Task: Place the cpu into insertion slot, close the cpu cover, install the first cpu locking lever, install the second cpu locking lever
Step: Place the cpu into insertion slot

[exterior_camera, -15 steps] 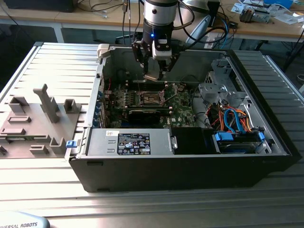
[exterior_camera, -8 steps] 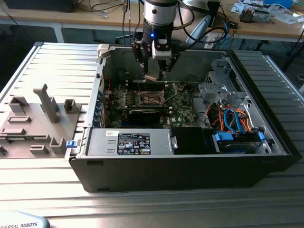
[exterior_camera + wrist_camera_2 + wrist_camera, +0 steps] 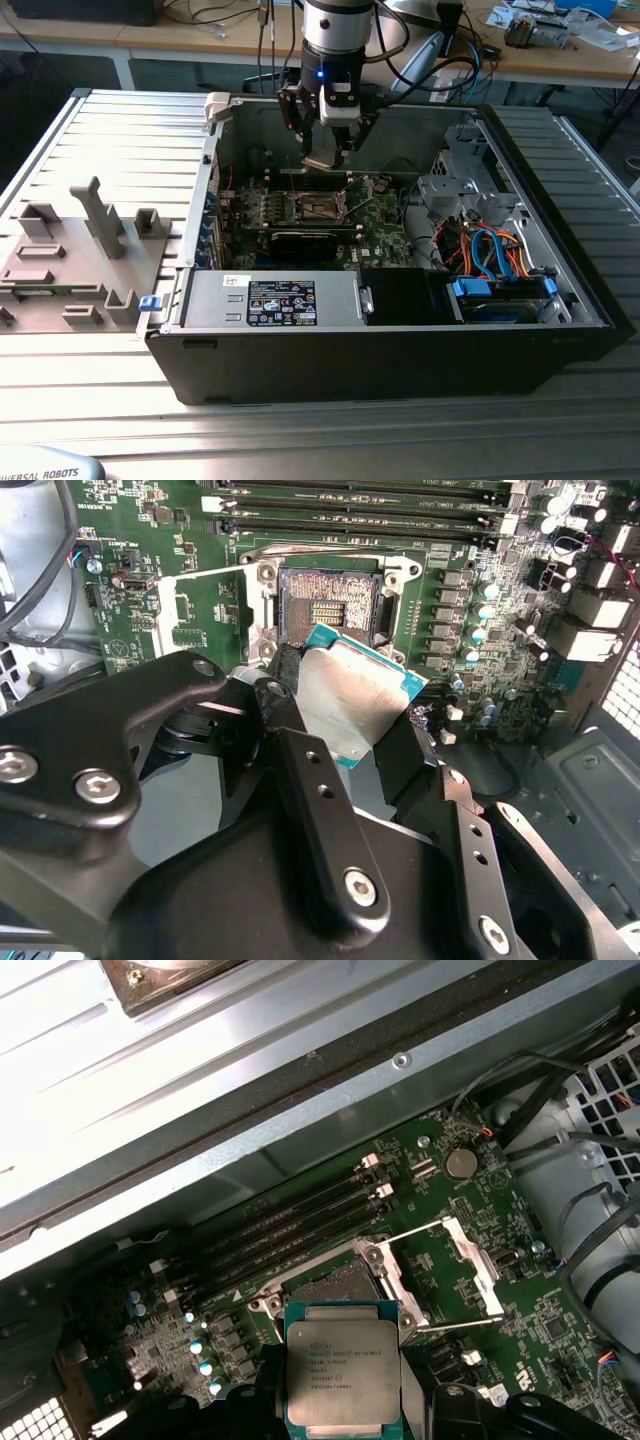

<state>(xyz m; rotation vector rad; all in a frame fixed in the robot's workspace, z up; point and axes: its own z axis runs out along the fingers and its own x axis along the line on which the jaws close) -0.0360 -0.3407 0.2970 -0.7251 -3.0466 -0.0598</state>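
Black two-finger gripper (image 3: 343, 710) clamped on the flat square silvery-topped cpu (image 3: 343, 1380), held tilted above the open dark-centred, silver-rimmed insertion slot (image 3: 330, 605)

Ribbed metal table (image 3: 300, 440) bearing an open black computer case (image 3: 380, 350) and, at the exterior view's left, a grey fixture tray (image 3: 60, 270).

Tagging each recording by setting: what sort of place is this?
Probably a robotics lab or workshop: an open desktop computer case sits on a ribbed metal table, cluttered wooden workbenches with cables stand behind, and the arm's end effector holds a cpu over the motherboard.
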